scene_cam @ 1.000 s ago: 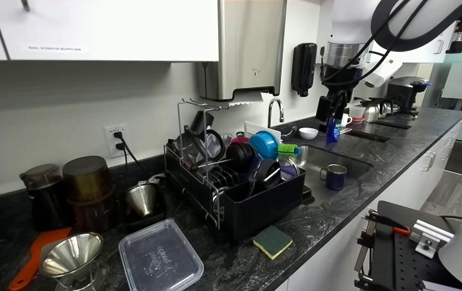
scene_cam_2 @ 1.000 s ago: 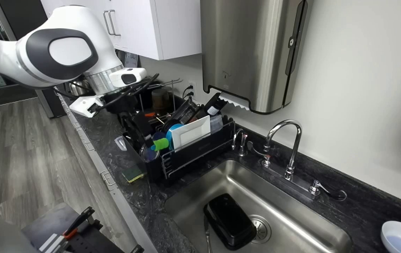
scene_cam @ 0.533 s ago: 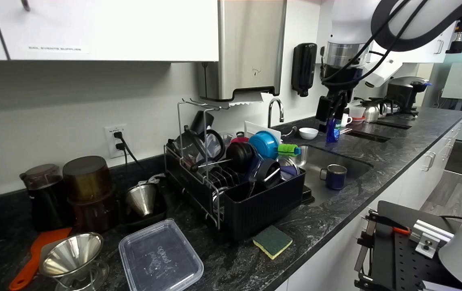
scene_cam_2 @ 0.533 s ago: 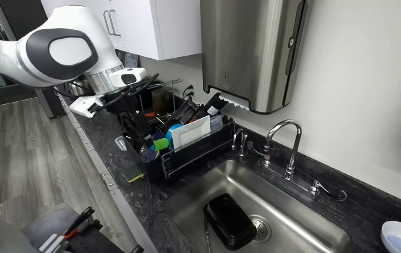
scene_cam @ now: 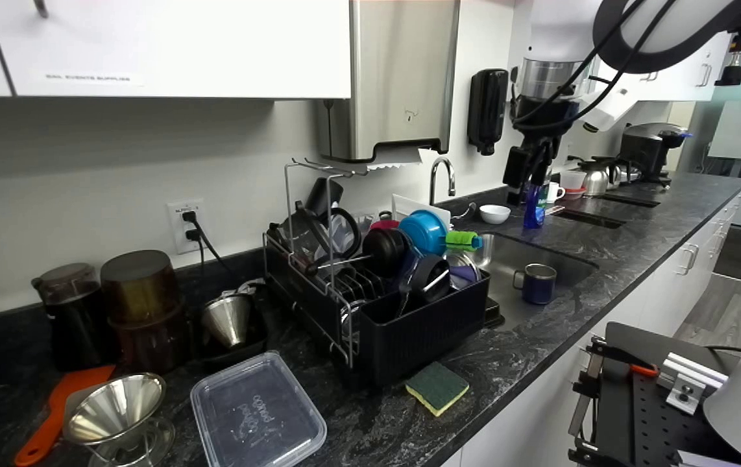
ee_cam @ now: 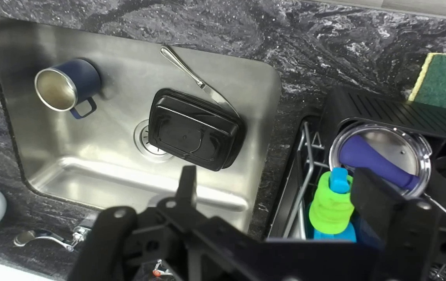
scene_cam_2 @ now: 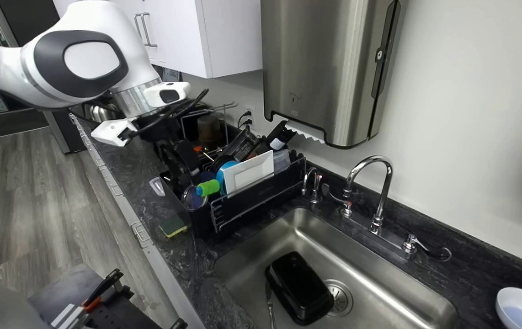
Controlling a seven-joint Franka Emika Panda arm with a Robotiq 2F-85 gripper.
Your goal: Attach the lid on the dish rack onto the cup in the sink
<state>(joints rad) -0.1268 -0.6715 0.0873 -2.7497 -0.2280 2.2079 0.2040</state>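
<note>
The dark blue cup [scene_cam: 539, 285] stands upright in the steel sink [ee_cam: 121, 168]. The wrist view shows its handle and open mouth [ee_cam: 56, 89]. It is out of view in an exterior view. The black dish rack [scene_cam: 422, 337] beside the sink is crowded with kitchenware. A round clear lid [ee_cam: 402, 146] lies at its sink-side corner with a purple piece across it. The lid also shows in both exterior views [scene_cam: 466, 267] [scene_cam_2: 194, 200]. My gripper [ee_cam: 275, 173] is open and empty above the rack. Its right finger overlaps the lid's edge in the wrist view, apart from it.
A blue pot's green handle [ee_cam: 330, 207] sticks up between the fingers in the wrist view. A black container [ee_cam: 191, 136] and a knife [ee_cam: 203, 84] lie in the sink. The faucet [scene_cam_2: 382, 201], a towel dispenser [scene_cam_2: 325, 68] and a sponge [scene_cam: 437, 388] are near.
The arm and gripper have risen a little within the last half second, with a small sideways shift. The cup, lid and rack have not moved.
</note>
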